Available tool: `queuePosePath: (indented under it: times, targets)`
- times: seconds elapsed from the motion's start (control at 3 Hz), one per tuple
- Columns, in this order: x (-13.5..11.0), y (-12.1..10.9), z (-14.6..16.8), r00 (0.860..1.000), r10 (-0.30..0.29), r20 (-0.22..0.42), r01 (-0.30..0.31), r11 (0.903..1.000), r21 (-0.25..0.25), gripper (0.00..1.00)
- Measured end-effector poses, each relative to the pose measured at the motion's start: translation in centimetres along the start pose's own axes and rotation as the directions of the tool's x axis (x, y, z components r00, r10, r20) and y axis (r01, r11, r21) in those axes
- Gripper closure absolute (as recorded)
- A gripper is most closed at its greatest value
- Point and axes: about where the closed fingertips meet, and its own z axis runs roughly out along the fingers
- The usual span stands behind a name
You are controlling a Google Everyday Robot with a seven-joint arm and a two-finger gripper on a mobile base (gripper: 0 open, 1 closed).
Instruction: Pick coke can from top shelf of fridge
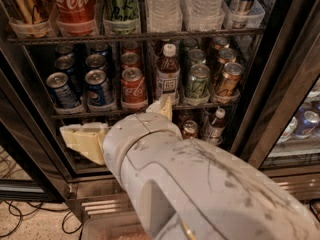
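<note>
Approach step. Gripper is low, in front of the fridge's middle rack, jaws spread, empty. Coke can stands on the top shelf, upper left, between gold can and green can. Next: lift, shift left, straddle it.

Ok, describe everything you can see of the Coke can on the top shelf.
The coke can is red with white Coca-Cola script, its lid out of frame. It stands upright in a clear tray on the top shelf, between a gold can and a green-and-white can. The gripper is lower down, not touching it.
</note>
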Motion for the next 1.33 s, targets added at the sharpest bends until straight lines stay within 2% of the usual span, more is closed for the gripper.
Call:
queuePosePath:
  times: [0.33, 0.67, 1.0, 1.33]
  targets:
    - [-0.3, 0.9, 0.3, 0.999, 0.035, -0.034, -0.033, 0.9982, 0.05, 0.0]
    - [-1.6, 6.6, 0.7, 0.996, 0.059, -0.061, -0.057, 0.9977, 0.036, 0.0]
    - [-1.6, 6.6, 0.7, 0.996, 0.059, -0.061, -0.057, 0.9977, 0.036, 0.0]
    - [-0.6, 7.3, 0.3, 0.998, -0.018, -0.054, 0.016, 0.9996, -0.024, 0.0]
